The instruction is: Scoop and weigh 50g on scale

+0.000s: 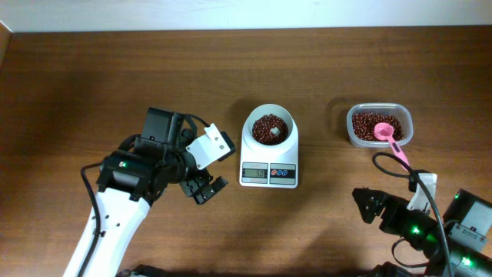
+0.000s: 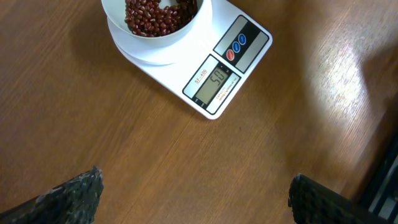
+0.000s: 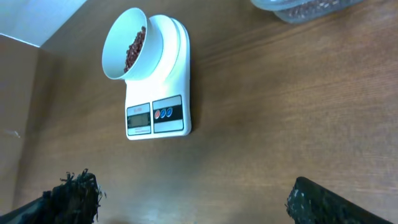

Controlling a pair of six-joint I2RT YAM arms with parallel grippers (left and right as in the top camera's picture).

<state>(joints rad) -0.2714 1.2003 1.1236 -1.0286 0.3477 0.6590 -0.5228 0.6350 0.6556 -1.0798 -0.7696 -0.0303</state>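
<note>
Two arms over a brown wooden table [image 1: 77, 77], neither holding anything. Left gripper [image 2: 196, 193] has its jaws spread wide, only bare wood between the fingertips [image 2: 78, 193]. Right gripper [image 3: 194, 194] is the same: jaws wide apart, nothing in them. The scale [image 1: 268, 158] is white and rectangular. It sits flat on the table ahead of the left jaws, near but not touching, roughly on their centre line in the left wrist view. From the right jaws it lies farther ahead and off toward the left finger. A clear plastic tub [image 1: 378, 125] of dark red beans stands ahead of the right jaws, well apart from them and from the scale; the right wrist view catches only its edge at the top. A round white bowl [image 1: 270, 128] sits on the far end of the scale, partly filled with red beans [image 2: 155, 15]. A pink scoop [image 1: 390, 140] rests with its head in the tub's beans, its handle over the rim and pointing back toward the right jaws. The grey display [image 2: 214, 83] is at the scale's near end and lit, its digits readable in the left wrist view. Red and blue buttons [image 2: 236, 47] sit beside it.
</note>
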